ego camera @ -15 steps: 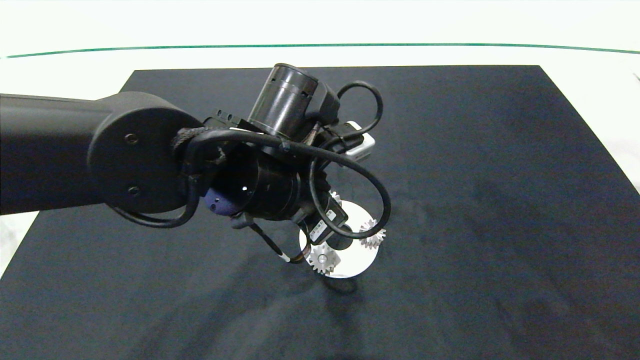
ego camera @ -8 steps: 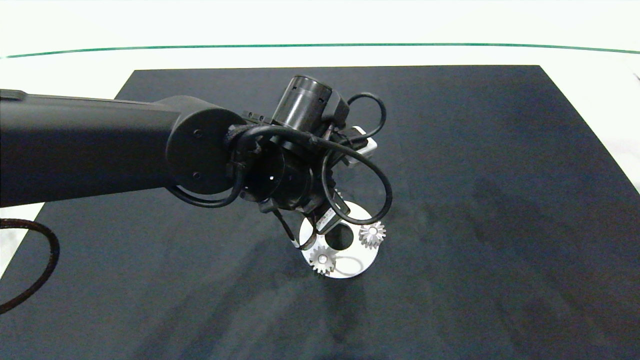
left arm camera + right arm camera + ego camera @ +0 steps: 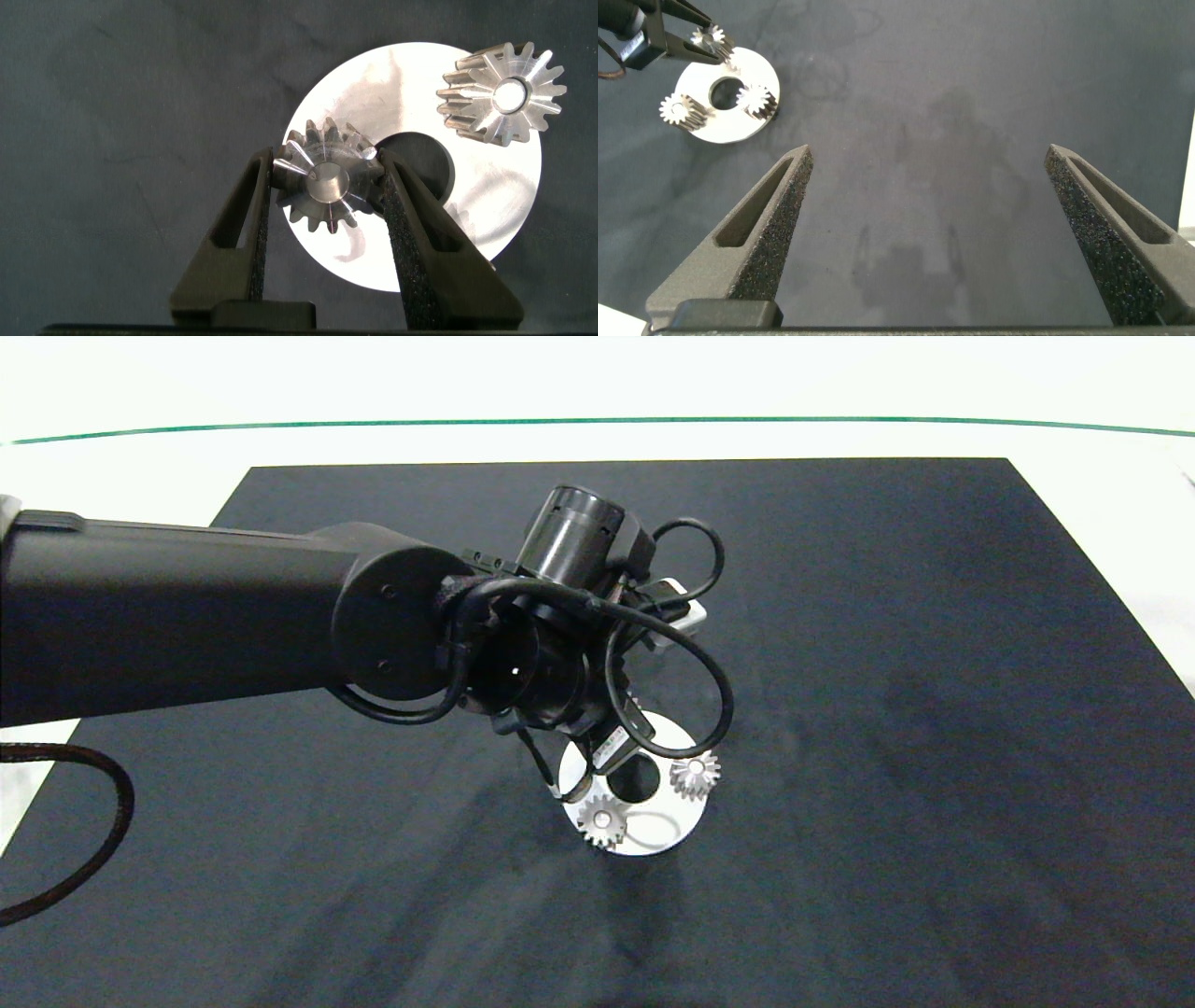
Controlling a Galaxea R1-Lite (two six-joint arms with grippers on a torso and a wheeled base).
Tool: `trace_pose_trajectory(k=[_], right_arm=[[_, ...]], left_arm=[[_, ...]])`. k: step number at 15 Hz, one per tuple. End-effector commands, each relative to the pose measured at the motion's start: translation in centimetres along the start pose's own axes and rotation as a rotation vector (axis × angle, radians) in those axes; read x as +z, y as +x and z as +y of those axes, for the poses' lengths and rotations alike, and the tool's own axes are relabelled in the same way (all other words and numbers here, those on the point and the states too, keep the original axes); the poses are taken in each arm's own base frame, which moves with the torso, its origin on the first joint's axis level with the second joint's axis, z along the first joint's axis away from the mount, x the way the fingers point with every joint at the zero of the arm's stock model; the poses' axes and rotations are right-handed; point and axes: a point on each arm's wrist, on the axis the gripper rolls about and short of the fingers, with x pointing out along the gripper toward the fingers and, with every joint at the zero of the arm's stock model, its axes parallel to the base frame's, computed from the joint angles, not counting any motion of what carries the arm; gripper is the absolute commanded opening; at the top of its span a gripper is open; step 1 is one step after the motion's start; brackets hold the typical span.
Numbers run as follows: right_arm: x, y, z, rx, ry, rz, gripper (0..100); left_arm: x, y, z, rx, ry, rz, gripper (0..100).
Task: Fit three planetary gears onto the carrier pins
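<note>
A flat white disc [image 3: 658, 835] lies on the black mat. Two silvery planetary gears [image 3: 695, 775] [image 3: 600, 821] sit on its carrier pins; one pin's pale top [image 3: 512, 93] shows in a bore. My left gripper [image 3: 327, 173] hangs over the disc's far-left part, shut on the third gear [image 3: 327, 179], which sits low over the disc [image 3: 505, 187] beside the centre hole. I cannot tell whether a pin is in that gear's bore. My right gripper [image 3: 934, 233] is open and empty above bare mat, far from the disc [image 3: 729, 126], and is outside the head view.
The black mat [image 3: 934, 709] covers most of the white table [image 3: 597, 392]. The left arm, its wrist and looping cables [image 3: 672, 653] hang over the disc's far-left side and hide it from above. A black cable [image 3: 103, 821] loops at the left edge.
The left arm has reached further right and gone down toward the disc, with the gear in its fingers. The two gears on the disc have not moved.
</note>
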Motion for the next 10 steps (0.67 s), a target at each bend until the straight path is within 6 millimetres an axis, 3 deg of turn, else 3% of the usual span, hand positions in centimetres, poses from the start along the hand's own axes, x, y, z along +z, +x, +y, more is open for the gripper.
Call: trace_pose_trajectory(k=[1, 10], right_arm=[[-0.03, -0.01, 0.0, 0.001, -0.005, 0.002, 100], [-0.02, -0.11, -0.01, 0.002, -0.005, -0.003, 100]], left_arm=[[-0.08, -0.36, 0.44, 0.011, 0.002, -0.002, 19], [-0.19, -1.01, 0.92, 0.021, -0.006, -0.007, 19]])
